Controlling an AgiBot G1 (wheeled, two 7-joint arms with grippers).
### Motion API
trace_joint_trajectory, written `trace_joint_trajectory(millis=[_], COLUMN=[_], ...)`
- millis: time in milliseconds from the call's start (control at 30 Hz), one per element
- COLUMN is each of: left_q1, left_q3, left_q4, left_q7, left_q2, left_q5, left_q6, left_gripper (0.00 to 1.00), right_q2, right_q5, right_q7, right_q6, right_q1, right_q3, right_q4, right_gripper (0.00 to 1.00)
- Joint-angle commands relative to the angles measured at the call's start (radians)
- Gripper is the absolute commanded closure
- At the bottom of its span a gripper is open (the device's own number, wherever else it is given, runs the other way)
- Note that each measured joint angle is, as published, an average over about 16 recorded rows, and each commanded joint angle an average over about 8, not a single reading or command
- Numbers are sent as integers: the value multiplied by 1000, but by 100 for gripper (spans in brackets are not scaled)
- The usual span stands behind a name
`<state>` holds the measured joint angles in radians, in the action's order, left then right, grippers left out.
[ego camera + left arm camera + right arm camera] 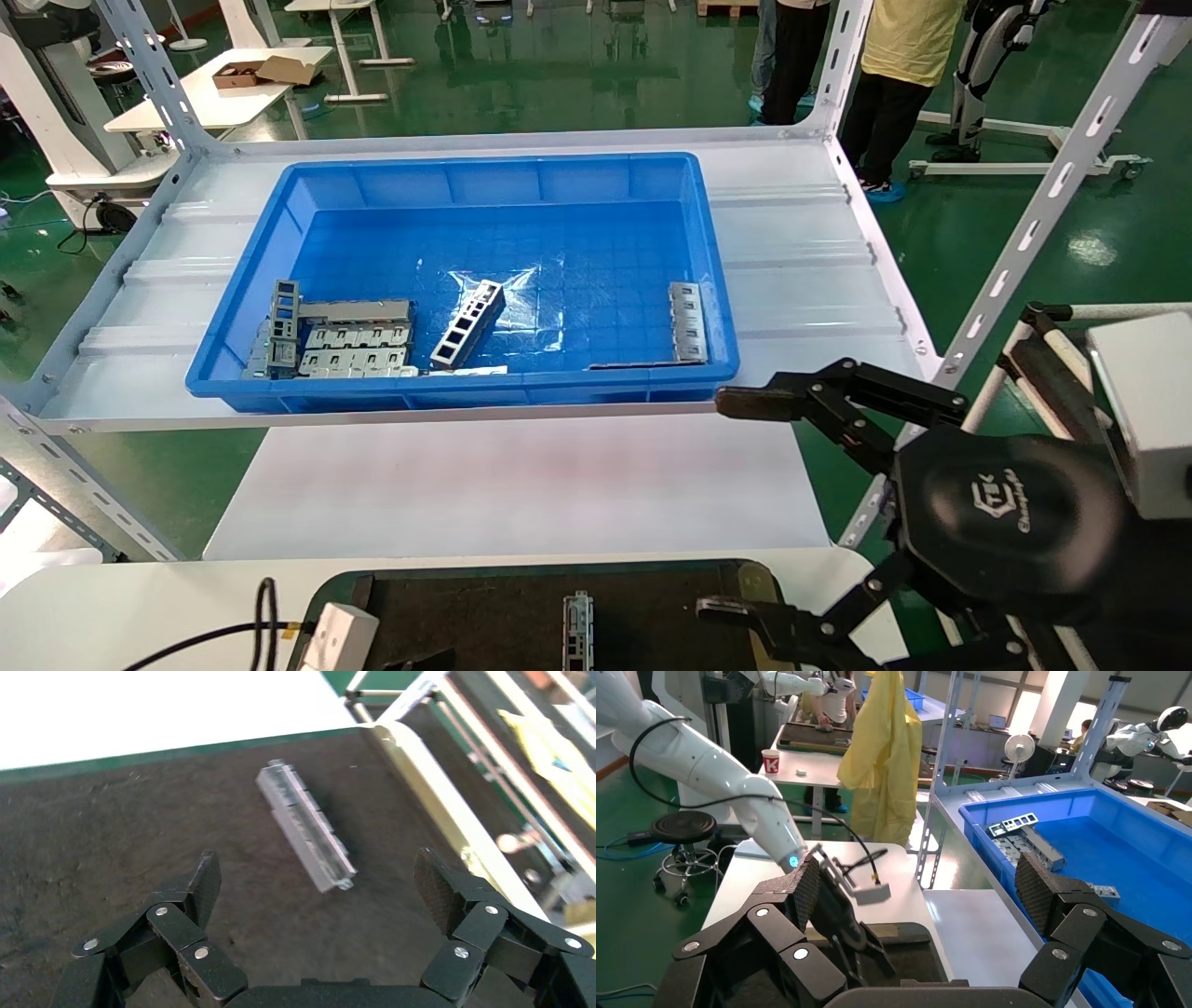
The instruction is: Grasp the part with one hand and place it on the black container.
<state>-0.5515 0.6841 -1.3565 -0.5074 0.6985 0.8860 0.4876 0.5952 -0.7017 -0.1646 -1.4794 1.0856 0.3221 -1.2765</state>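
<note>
Right gripper (736, 503) spread, empty; left gripper (316, 881) spread above the part (306, 825) on the black container (84, 846). We judge placement done; next, fetch another.

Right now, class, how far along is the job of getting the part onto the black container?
Looks done: the part lies flat on the black container, untouched. In hand: nothing; the left tool hovers open just above the part, and the right tool is open and empty at the right of the table. Left: probably only backing the left arm away. More pieces sit in the blue bin.
</note>
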Motion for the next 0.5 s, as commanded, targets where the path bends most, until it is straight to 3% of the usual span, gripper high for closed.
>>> trace_joint_trajectory(millis=[33, 500], left_q1=[14, 26], left_q3=[-40, -151], left_q4=[2, 5], left_q7=[51, 200], left_q2=[-23, -133], left_q5=[-32, -139], left_q6=[72, 306], left_gripper=[0, 0], right_q2=[0, 0], right_q5=[0, 0], right_q7=[0, 0], right_q6=[0, 0], right_q1=[0, 0], right_q3=[0, 0], right_q4=[0, 0], right_gripper=[0, 0])
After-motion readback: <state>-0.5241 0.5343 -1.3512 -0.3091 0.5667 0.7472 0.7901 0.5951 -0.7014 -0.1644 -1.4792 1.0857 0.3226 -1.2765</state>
